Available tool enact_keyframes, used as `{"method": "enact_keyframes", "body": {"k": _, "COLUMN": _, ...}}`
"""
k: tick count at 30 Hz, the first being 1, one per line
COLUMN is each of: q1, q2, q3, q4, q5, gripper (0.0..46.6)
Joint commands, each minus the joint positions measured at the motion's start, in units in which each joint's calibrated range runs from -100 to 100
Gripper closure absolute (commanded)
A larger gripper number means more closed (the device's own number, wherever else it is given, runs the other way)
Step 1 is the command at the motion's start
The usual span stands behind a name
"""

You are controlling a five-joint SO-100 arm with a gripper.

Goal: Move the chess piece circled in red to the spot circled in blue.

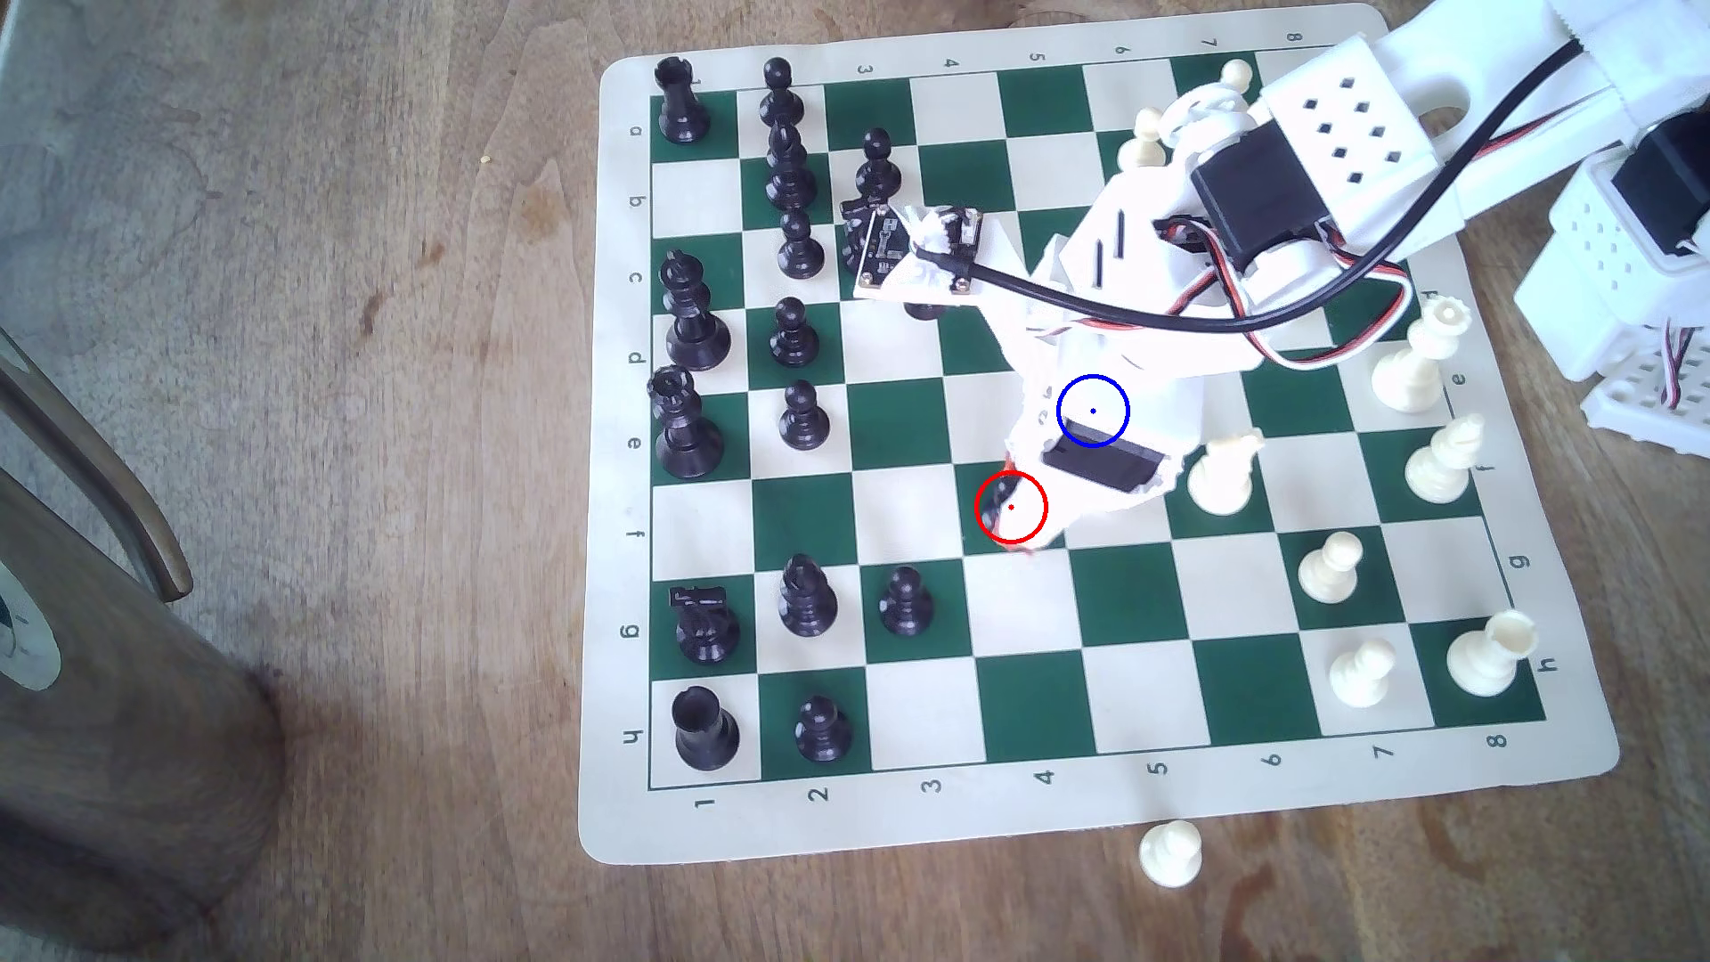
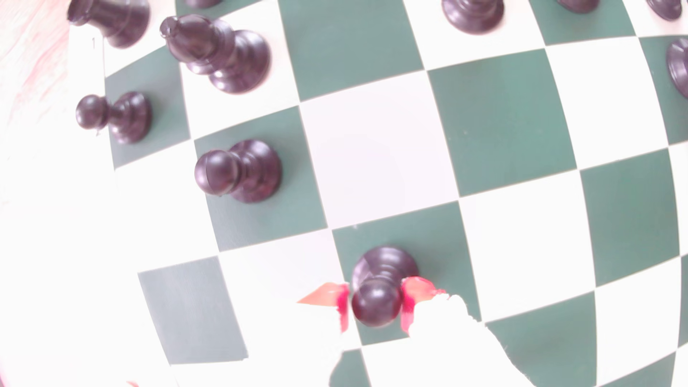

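Pawn (image 2: 376, 294): black, ball head, flared base, upright on a green square.
Gripper (image 2: 375, 303): red pads closed against pawn's head.
Obscured: blue-ringed spot covered by arm (image 1: 1110, 305) in exterior view.

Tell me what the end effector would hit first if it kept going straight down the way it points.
The black pawn: the end effector already has its red-tipped fingers flanking the pawn's head. Below that is its green square. Actual contact is hard to judge.

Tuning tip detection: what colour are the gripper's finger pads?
Red, either side of the black pawn; gripper pads clearest in the wrist view.
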Motion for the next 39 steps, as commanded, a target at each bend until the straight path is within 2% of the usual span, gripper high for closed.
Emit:
{"method": "enact_keyframes", "body": {"k": 1, "q1": -0.17, "q2": -1.12, "q3": 0.04, "q4": -1.52, "q5": 0.2, "gripper": 46.4}}
{"method": "enact_keyframes", "body": {"k": 12, "q1": 2.1, "q2": -17.84, "q3": -5.85, "q4": 9.78, "q5": 0.63, "gripper": 46.4}}
{"method": "enact_keyframes", "body": {"k": 14, "q1": 2.81, "q2": -19.45, "q3": -5.85, "q4": 11.58, "q5": 1.37, "gripper": 46.4}}
{"method": "enact_keyframes", "body": {"k": 20, "q1": 7.73, "q2": -21.32, "q3": -1.41, "q4": 12.32, "q5": 4.49, "gripper": 46.4}}
{"method": "enact_keyframes", "body": {"k": 25, "q1": 11.33, "q2": -21.41, "q3": 7.38, "q4": 8.88, "q5": 5.42, "gripper": 46.4}}
{"method": "enact_keyframes", "body": {"k": 32, "q1": 7.97, "q2": -19.2, "q3": 12.91, "q4": 7.33, "q5": 5.67, "gripper": 46.4}}
{"method": "enact_keyframes", "body": {"k": 39, "q1": 7.42, "q2": -15.8, "q3": 13.37, "q4": 6.01, "q5": 6.11, "gripper": 46.4}}
